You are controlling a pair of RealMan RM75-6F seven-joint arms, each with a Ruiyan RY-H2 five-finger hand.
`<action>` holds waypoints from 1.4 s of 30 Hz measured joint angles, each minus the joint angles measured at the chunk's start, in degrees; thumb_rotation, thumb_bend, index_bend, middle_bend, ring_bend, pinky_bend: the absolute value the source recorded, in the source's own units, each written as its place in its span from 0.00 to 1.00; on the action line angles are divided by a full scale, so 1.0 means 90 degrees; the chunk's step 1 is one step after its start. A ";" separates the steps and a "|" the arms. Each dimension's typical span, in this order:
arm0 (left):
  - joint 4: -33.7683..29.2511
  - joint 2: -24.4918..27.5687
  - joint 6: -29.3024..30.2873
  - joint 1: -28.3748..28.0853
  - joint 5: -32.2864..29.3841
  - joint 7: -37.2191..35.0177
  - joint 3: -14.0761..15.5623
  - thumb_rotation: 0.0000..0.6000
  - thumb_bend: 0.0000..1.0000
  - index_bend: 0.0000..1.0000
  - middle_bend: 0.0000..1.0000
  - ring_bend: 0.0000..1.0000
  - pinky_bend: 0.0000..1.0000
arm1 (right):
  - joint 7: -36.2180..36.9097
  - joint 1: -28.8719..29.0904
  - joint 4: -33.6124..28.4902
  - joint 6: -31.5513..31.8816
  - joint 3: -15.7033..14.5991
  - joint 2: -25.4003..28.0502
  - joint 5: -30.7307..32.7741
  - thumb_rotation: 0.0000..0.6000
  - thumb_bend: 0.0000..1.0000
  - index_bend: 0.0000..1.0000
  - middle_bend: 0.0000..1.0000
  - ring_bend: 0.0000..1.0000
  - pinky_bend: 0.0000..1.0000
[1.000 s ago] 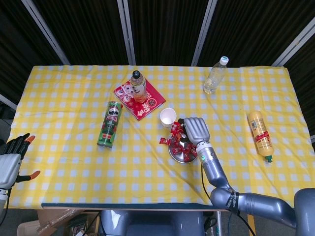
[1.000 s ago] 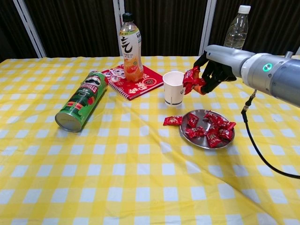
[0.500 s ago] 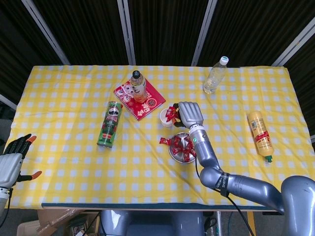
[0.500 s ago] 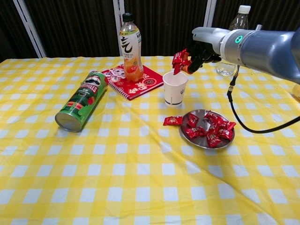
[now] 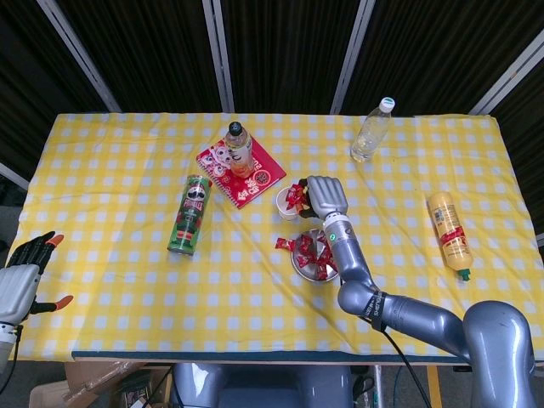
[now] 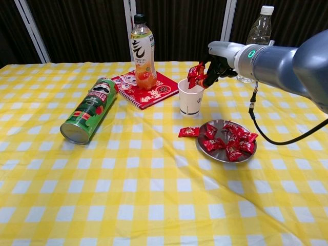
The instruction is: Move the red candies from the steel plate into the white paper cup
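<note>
My right hand [image 6: 218, 64] pinched a few red candies [image 6: 195, 75] over the white paper cup [image 6: 190, 96], remaining red candies [image 6: 230, 139] sat on the steel plate [image 6: 205, 148], one stray candy [image 6: 188, 132] lay on the bench beside it, my left hand [image 5: 24, 272] hung released over the bench edge.

Yellow-white check cloth [image 6: 154, 205], red candies [image 6: 230, 141], white cup [image 6: 190, 97], green can [image 6: 89, 108], red notebook [image 6: 154, 89]

The desk [image 6: 154, 215] is covered by a yellow-and-white checked cloth. On it lie a green chip can [image 6: 89, 109] on its side, a red notebook [image 6: 149, 88] with an orange drink bottle [image 6: 143, 53] standing on it, and a white paper cup [image 6: 191, 97]. Near the cup sit a steel plate [image 6: 221, 154], one loose red candy [image 6: 188, 132] beside the plate, a clear water bottle [image 5: 372, 130] and a yellow bottle [image 5: 449, 223] lying flat.
</note>
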 measured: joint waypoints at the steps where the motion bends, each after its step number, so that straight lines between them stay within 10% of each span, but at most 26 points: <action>1: -0.0003 0.0003 -0.0004 -0.0002 -0.0005 -0.0004 0.0000 1.00 0.02 0.00 0.00 0.00 0.00 | 0.0020 0.0015 0.0044 -0.0018 -0.0009 -0.0026 -0.0019 1.00 0.56 0.69 0.82 0.91 0.93; 15: 0.0006 0.0027 -0.0025 -0.0008 0.0008 -0.0028 0.0027 1.00 0.02 0.00 0.00 0.00 0.00 | 0.0096 0.0150 0.0265 0.0002 -0.0168 -0.0189 -0.0243 1.00 0.54 0.44 0.82 0.91 0.93; 42: 0.0034 0.0024 0.0044 0.0004 0.0077 -0.0064 0.0039 1.00 0.02 0.00 0.00 0.00 0.00 | -0.0007 0.0001 -0.0853 0.0597 -0.0277 0.0010 -0.0386 1.00 0.52 0.37 0.82 0.91 0.93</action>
